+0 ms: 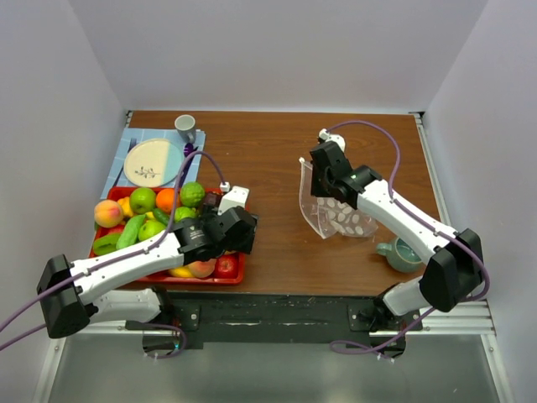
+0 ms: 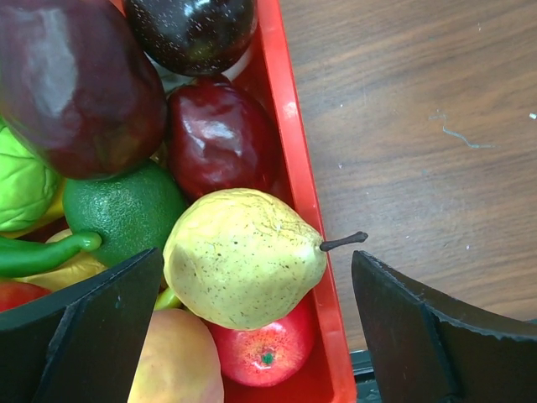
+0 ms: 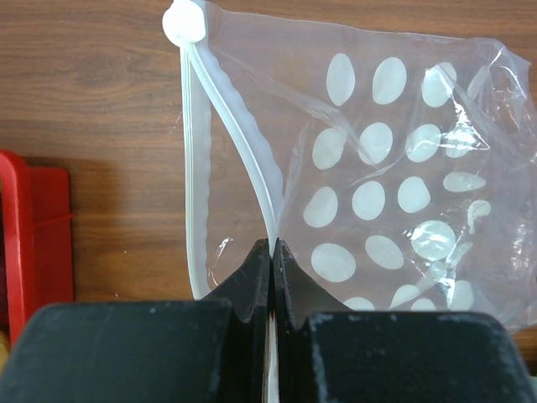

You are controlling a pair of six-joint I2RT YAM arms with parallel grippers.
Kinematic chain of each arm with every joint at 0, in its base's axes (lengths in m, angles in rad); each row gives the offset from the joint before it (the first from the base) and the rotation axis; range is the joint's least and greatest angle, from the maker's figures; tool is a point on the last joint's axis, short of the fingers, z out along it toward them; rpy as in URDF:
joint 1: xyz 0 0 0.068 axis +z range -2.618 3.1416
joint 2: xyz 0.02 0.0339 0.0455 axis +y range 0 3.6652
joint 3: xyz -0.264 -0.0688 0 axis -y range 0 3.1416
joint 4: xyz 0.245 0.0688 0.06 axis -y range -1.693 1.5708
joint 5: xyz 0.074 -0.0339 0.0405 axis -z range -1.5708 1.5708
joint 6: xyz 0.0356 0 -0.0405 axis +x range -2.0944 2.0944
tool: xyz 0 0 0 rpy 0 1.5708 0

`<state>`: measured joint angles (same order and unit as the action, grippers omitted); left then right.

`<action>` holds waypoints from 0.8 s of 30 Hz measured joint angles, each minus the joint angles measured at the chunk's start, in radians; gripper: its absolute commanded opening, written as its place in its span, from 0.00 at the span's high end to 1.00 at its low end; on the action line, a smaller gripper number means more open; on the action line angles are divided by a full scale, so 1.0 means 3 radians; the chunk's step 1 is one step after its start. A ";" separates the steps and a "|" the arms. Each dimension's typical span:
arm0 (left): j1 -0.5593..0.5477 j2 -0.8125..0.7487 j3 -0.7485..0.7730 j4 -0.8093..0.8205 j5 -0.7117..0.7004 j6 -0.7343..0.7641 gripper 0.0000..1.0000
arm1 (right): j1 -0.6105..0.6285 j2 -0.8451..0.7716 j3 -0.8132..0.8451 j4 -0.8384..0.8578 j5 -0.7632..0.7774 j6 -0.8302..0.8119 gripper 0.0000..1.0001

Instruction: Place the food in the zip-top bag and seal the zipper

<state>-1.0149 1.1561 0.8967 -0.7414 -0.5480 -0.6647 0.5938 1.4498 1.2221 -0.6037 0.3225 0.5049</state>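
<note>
**Hovering over the fruit tray, bag pinched on the other side**

So we've got the red tray [image 1: 231,280] at the left of the overhead view, heaped with food: a peach [image 1: 107,212], a green apple [image 1: 143,200], an orange [image 1: 165,199], a lime [image 1: 192,194] and a cucumber [image 1: 130,231]. Our left gripper [image 2: 256,294] hangs over the tray's right end, fingers spread wide and gripping nothing. In its wrist view a yellow pear [image 2: 243,260] sits between them, against the tray rim, with a small red apple [image 2: 264,353] below it and a dark red apple [image 2: 220,138] above.

The zip-top bag [image 1: 340,214] hangs over the wood right of centre, mouth facing the tray. Our right gripper [image 3: 271,252] is clamped tight on the zipper [image 3: 197,168], and the white slider [image 3: 185,23] is at the strip's top end.
</note>
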 measured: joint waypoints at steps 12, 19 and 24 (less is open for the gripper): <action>-0.0003 0.0029 -0.0168 0.0061 0.0045 0.0039 0.00 | 0.0000 -0.0011 -0.0034 0.0004 -0.0008 0.0000 1.00; 0.0025 0.0123 -0.0235 0.0158 -0.0024 0.0052 0.02 | 0.0000 -0.0057 -0.0048 0.0006 -0.0014 0.0000 1.00; 0.0069 0.0179 -0.0235 0.0252 -0.0098 0.0075 0.26 | 0.0000 -0.0058 -0.0052 0.0005 -0.0014 0.0000 1.00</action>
<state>-0.9943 1.2098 0.8261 -0.6659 -0.5774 -0.6422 0.5938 1.4322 1.2064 -0.6022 0.3183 0.5049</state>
